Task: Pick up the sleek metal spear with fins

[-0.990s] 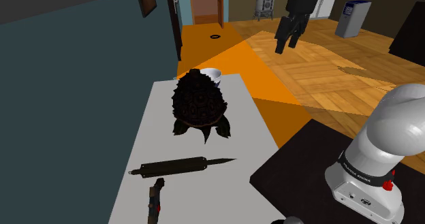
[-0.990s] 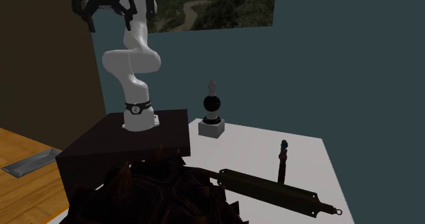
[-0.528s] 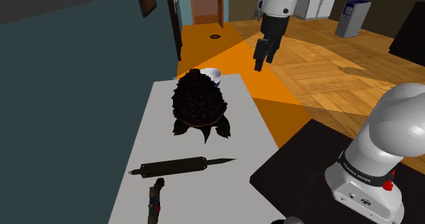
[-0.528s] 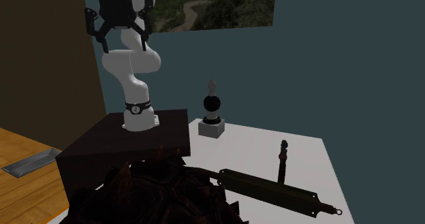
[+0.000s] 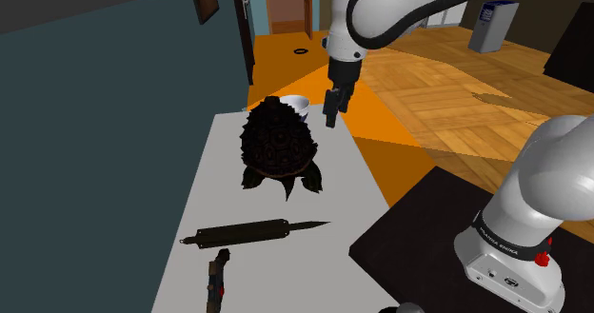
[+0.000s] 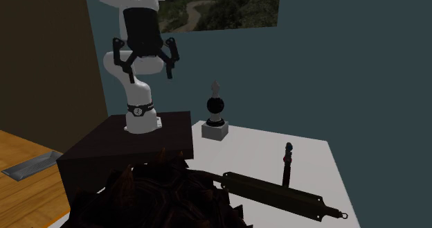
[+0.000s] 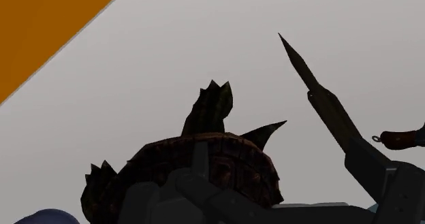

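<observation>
Flat, even light bleaches the table (image 5: 233, 206) pale grey, while the spiked turtle (image 5: 279, 145) sits nearly black, perhaps in shade.

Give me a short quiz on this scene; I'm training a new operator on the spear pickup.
1. True or false: the gripper is shut on the spear.
2. In the shoulder view, what stands on the table beyond the spear? A spiky turtle, B kettle, C laptop.
3. What surface does the spear lie on?
Key: 1 false, it is open; 2 A; 3 the white table.
</observation>
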Controlling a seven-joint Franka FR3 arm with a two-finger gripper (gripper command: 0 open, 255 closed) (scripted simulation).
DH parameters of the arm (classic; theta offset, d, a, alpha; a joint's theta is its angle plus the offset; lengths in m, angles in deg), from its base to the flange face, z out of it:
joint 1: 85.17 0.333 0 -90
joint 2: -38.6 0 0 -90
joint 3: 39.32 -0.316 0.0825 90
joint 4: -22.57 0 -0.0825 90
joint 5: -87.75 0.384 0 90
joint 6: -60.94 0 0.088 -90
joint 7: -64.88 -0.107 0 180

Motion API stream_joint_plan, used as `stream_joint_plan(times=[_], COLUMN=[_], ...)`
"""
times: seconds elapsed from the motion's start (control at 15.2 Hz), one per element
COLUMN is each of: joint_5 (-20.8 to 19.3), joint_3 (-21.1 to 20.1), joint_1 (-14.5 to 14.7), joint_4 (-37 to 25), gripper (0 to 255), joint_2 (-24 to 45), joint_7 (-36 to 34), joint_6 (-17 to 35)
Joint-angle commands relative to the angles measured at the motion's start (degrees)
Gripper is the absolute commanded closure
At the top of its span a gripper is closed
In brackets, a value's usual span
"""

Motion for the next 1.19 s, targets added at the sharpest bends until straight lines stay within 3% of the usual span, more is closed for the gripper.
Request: stream_joint_plan(times=[0.0,0.53,1.12], joint_5=[-0.30,-3.92,-12.46], joint_3=[-1.25,-5.62,-8.01], joint_1=[0.76,3.45,8.04], joint_4=[-0.99,-6.18,-15.61], gripper=[0,0,0], joint_2=[4.21,19.93,38.23], joint_7=[0.41,0.76,-1.23], joint_6=[3.06,12.38,19.00])
